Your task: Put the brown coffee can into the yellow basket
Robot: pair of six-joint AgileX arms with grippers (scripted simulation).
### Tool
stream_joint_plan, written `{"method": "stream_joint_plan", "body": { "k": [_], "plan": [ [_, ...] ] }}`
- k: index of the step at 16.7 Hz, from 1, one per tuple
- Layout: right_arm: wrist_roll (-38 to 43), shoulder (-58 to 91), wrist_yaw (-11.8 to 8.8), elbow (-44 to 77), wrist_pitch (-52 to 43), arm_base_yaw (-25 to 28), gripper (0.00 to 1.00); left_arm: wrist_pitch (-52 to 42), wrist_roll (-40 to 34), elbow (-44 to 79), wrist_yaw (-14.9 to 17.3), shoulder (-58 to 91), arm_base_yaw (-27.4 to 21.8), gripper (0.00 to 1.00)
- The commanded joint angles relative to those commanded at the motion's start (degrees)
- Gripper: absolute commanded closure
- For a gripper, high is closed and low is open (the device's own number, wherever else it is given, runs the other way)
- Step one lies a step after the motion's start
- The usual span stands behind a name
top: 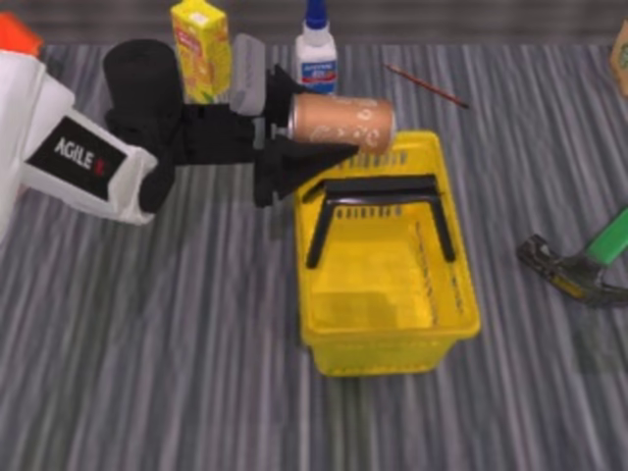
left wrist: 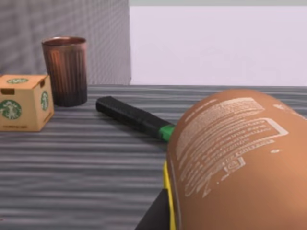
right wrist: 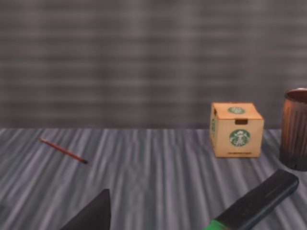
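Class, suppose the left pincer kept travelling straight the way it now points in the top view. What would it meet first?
Probably nothing soon: the left pincer, shut on the coffee can, points right, above the yellow basket's far rim; the pencil lies off-line. Height is uncertain.

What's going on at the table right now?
The left arm's pincer is shut on the brown coffee can, holding it on its side over the far rim of the yellow basket, not yet released. The basket looks empty. The right arm does not show in the top view. A hammer lies to the basket's right.
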Motion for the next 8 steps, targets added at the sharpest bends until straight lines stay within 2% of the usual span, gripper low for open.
{"method": "stream_joint_plan", "body": {
  "k": [2, 8],
  "plan": [
    [0.0, 0.0, 0.0, 0.0, 0.0, 0.0, 0.0, 0.0, 0.0, 0.0, 0.0, 0.0, 0.0, 1.0],
    [0.0, 0.0, 0.0, 0.0, 0.0, 0.0, 0.0, 0.0, 0.0, 0.0, 0.0, 0.0, 0.0, 0.55]
  ]
}}
